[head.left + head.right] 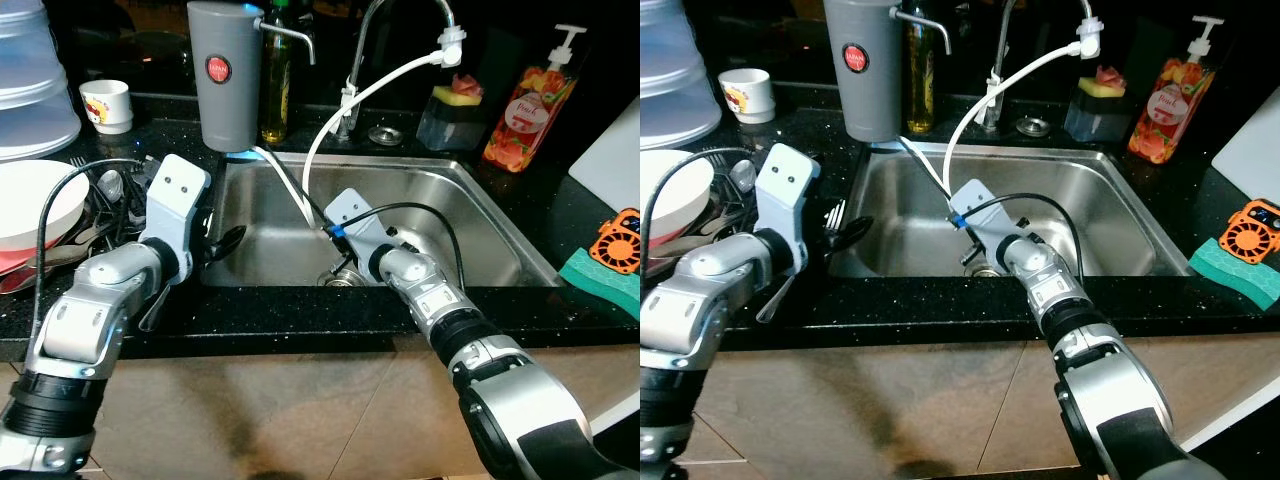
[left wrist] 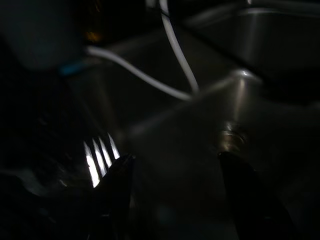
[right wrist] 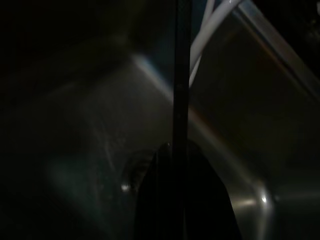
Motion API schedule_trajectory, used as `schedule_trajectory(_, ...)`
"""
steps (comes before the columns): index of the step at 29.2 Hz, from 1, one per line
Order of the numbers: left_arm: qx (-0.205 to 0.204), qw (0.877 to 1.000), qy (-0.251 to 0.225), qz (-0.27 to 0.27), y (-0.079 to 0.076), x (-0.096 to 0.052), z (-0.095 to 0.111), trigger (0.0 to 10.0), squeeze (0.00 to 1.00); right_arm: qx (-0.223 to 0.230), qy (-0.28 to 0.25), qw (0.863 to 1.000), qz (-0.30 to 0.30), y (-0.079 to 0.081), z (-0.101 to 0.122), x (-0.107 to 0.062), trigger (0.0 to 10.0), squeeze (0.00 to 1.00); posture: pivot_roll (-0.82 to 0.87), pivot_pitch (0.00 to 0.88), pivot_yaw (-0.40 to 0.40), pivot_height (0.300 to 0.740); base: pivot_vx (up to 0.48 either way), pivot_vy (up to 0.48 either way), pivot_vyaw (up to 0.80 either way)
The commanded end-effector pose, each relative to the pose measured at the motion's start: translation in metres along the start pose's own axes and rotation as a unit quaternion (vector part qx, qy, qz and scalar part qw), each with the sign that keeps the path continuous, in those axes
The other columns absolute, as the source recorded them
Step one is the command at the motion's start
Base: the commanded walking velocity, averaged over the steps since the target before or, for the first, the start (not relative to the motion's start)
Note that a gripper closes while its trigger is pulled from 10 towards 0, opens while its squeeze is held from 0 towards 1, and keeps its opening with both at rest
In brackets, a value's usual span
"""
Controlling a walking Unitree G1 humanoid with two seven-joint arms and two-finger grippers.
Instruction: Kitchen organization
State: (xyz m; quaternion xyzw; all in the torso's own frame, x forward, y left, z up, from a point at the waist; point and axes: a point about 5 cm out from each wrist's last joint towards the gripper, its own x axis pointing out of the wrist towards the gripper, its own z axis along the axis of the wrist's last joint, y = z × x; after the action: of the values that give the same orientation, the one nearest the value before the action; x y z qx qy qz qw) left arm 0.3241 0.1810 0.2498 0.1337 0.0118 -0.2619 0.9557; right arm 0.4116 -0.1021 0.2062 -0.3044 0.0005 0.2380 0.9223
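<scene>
Black speckled stone counter around a stainless sink, dark room behind. Along the back edge: grey dispenser tumbler, oil bottle, chrome tap trailing white hoses into the basin, sponge holder, orange soap pump bottle. Small white cup and stacked white bowls at left, cutlery heaped beside them; green sponge and an orange gadget at right. Left gripper sits at the sink's left rim, fingers spread apart and holding nothing; a fork lies on the counter just beside one fingertip, tines catching light. Right gripper is down in the basin near the drain, fingers pressed together around a thin dark rod-like handle that stands up in its wrist view; what utensil it belongs to cannot be made out. Judgement: the piece in the sink is being lifted out while the fork waits. Risks: the hoses run close to the right wrist and could snag on lifting; a thin handle could slip in the grip and drop back toward the drain; the left fingers could nudge the fork over the rim into the basin.
</scene>
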Motion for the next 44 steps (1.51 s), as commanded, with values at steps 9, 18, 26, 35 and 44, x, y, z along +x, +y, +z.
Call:
schedule_trajectory(9, 0.023, 0.996, -0.034, -0.082, -0.02, -0.004, 0.006, 10.0, 0.0, 0.036, 0.011, 0.999, -0.027, -0.008, 0.0, 0.001, 10.0, 0.0, 0.13, 0.216, -0.097, 0.74, 0.0, 0.0, 0.0)
schedule_trajectory(18, 0.046, 0.993, -0.022, -0.107, -0.018, -0.002, 0.009, 10.0, 0.0, 0.064, 0.001, 0.998, -0.025, -0.016, 0.01, 0.002, 10.0, 0.0, 0.14, 0.201, -0.084, 0.74, 0.0, 0.0, 0.0)
schedule_trajectory(26, 0.073, 0.992, -0.017, -0.1, -0.012, -0.001, 0.009, 10.0, 0.0, 0.07, 0.008, 0.997, 0.009, -0.015, 0.011, 0.002, 10.0, 1.0, 0.14, 0.185, -0.075, 0.74, 0.0, 0.0, 0.0)
schedule_trajectory(35, 0.03, 0.989, -0.136, 0.038, 0.013, 0.007, 0.05, 10.0, 0.0, 0.116, -0.081, 0.986, -0.083, -0.047, 0.05, 0.0, 10.0, 0.0, 0.14, 0.149, -0.071, 0.74, 0.0, 0.0, 0.0)
schedule_trajectory(44, -0.026, 0.981, -0.055, 0.184, 0.015, 0.0, 0.031, 10.0, 0.0, 0.172, -0.168, 0.969, -0.058, -0.054, 0.073, -0.004, 10.0, 0.0, 0.12, 0.104, -0.07, 0.74, 0.0, 0.0, 0.0)
